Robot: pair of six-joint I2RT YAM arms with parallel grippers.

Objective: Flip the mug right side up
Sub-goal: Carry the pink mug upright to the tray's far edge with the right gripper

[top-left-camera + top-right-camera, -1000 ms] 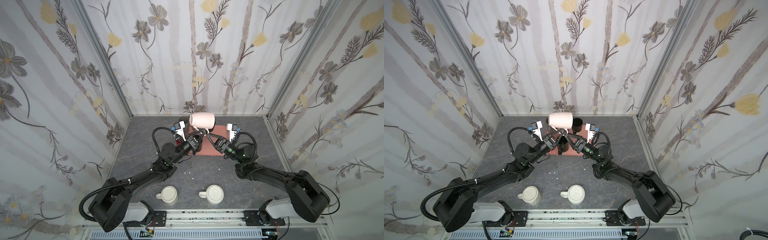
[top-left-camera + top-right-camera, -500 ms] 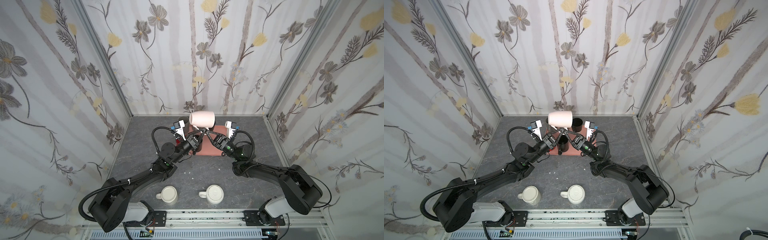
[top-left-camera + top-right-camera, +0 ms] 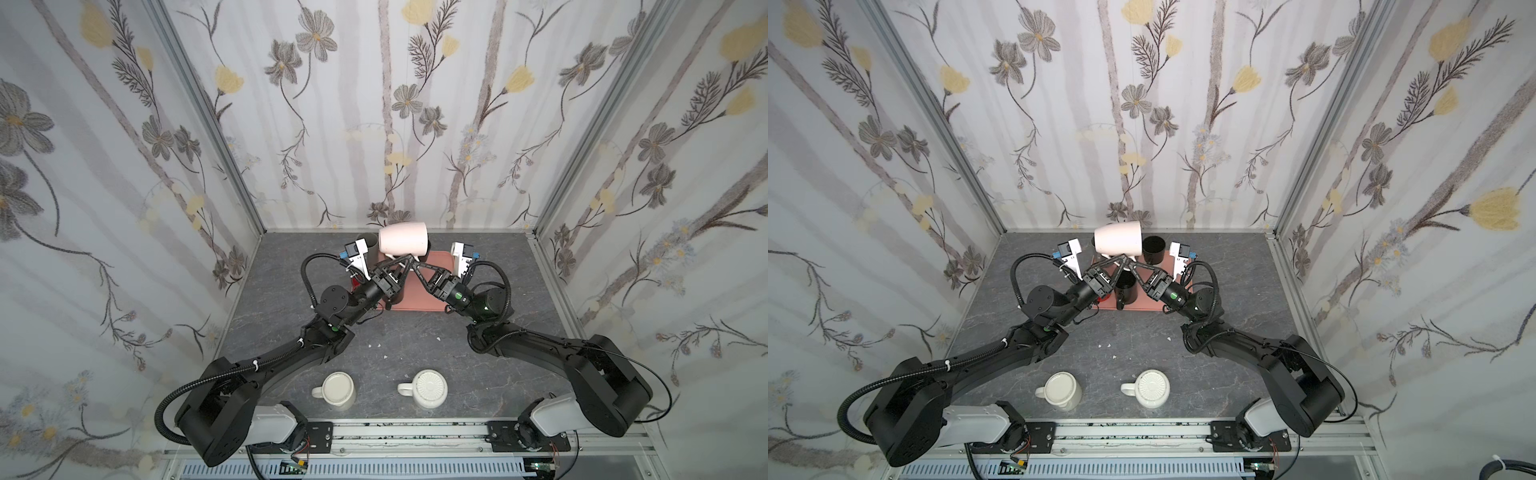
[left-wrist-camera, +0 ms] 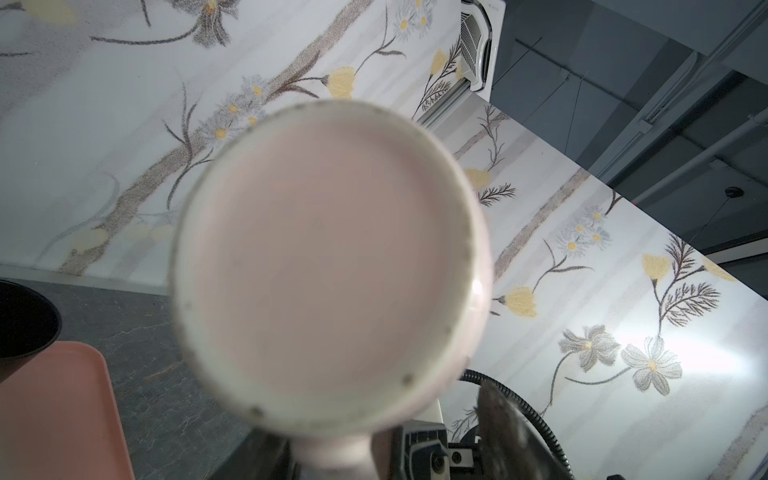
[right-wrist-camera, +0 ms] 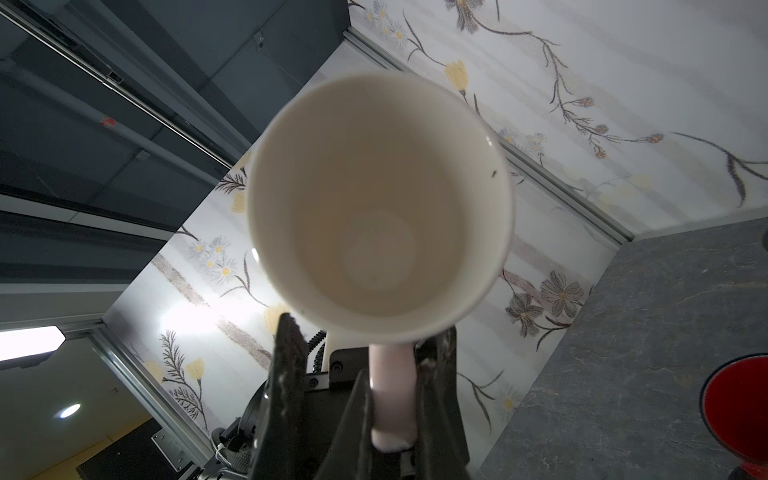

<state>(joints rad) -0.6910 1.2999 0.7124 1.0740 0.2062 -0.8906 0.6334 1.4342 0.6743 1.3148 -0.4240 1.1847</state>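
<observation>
The pink mug (image 3: 403, 243) (image 3: 1118, 243) hangs on its side in the air above the back of the table, seen in both top views. Its handle (image 5: 390, 399) points down, and my right gripper (image 3: 415, 265) (image 3: 1130, 264) (image 5: 395, 415) is shut on it; the right wrist view looks straight into the mug's open mouth (image 5: 378, 208). My left gripper (image 3: 392, 261) (image 3: 1108, 261) (image 4: 374, 440) stands open around the same handle without pinching it. The left wrist view faces the mug's base (image 4: 328, 257), with one finger (image 4: 498, 415) standing clear to the side.
Under the grippers lies a salmon tray (image 3: 432, 299) with black cups (image 3: 1154, 249) (image 3: 1126, 291) and a red cup (image 5: 735, 415) beside it. Two cream mugs stand near the front edge, one mouth up (image 3: 336, 388), one base up (image 3: 428, 388). Patterned walls enclose three sides.
My right gripper has closed onto the mug's handle and my left gripper has opened off it. The mug has stayed in the same place in the air.
</observation>
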